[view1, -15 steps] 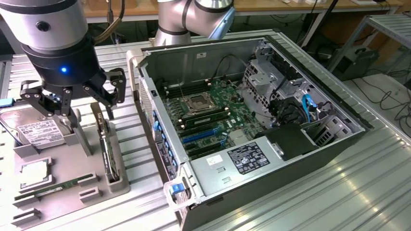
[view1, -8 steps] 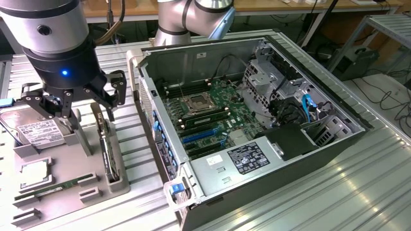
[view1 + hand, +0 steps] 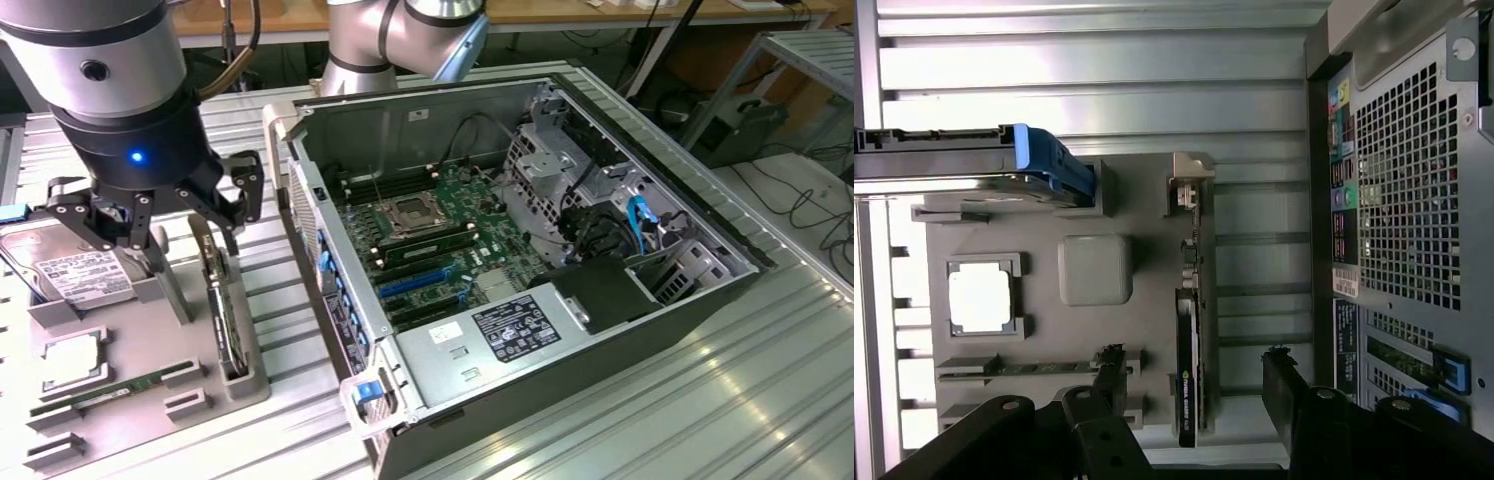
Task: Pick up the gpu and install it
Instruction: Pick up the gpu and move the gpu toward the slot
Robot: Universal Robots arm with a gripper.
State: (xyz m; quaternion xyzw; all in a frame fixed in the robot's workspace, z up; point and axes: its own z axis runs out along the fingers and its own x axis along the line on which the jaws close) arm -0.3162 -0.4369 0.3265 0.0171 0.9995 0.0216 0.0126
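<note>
The claw hangs wide open above the gpu, which stands on edge in the tray. This is the pick-up step. It looks lined up, I think; grabbing needs a straight drop.

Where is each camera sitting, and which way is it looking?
Exterior view: off the arm, up high, looking down at the open computer case and the gray tray; the arm and its open gripper show.
Wrist view: on the wrist, looking down onto the tray; the gripper's fingers show, the gpu seen between them.
Shared: the tray, the gpu, the gripper and the computer case.
</note>
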